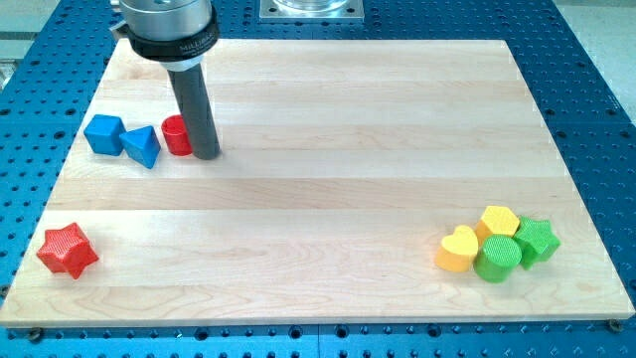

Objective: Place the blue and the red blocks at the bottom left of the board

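Note:
My tip (206, 154) rests on the board at the view's upper left, touching the right side of a red cylinder (176, 135). Left of the cylinder sits a blue triangular block (142, 146), and left of that a blue cube (103, 133); the three form a short row. A red star block (68, 250) lies alone near the board's bottom left corner, well below the row and my tip.
A cluster at the view's bottom right holds a yellow heart (458, 249), a yellow block (498, 221), a green cylinder (497, 260) and a green star (537, 241). The wooden board (328, 119) lies on a blue perforated table.

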